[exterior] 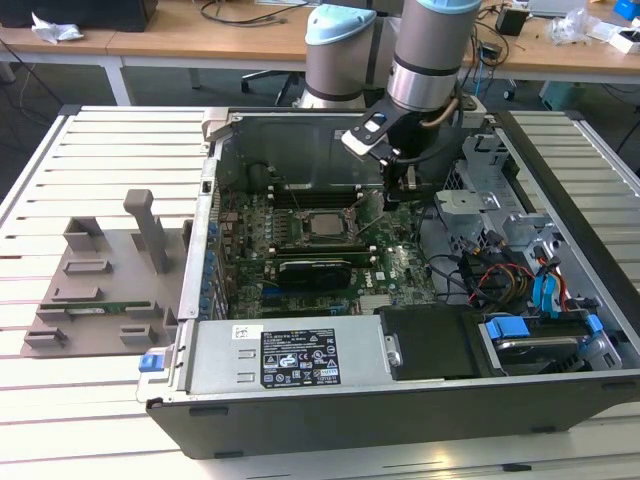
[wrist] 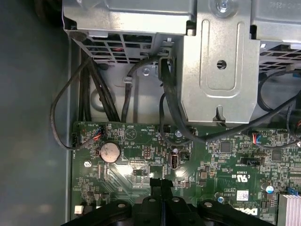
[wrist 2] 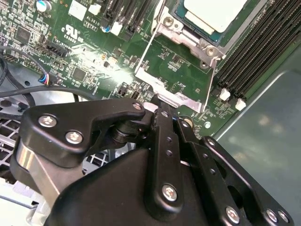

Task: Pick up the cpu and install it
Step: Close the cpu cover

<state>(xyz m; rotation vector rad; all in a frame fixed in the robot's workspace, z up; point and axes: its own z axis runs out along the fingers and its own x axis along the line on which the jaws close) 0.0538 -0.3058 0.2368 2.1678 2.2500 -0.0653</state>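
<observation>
Found cpu (wrist 2: 211, 12) lying flat, plate upward, square, without long axis; gripper (wrist: 162, 182) pressed together, empty, near socket frame (wrist 2: 175, 92).

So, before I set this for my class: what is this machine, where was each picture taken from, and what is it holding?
It is a robot arm reaching into an open computer case on a slatted table. One picture looks on from outside; two come from cameras at the arm's wrist. Its gripper is shut, close above the green circuit board; I see nothing held. The cpu, a pale square chip, sits in its socket on that board. A grey holder lies beside the case.
</observation>
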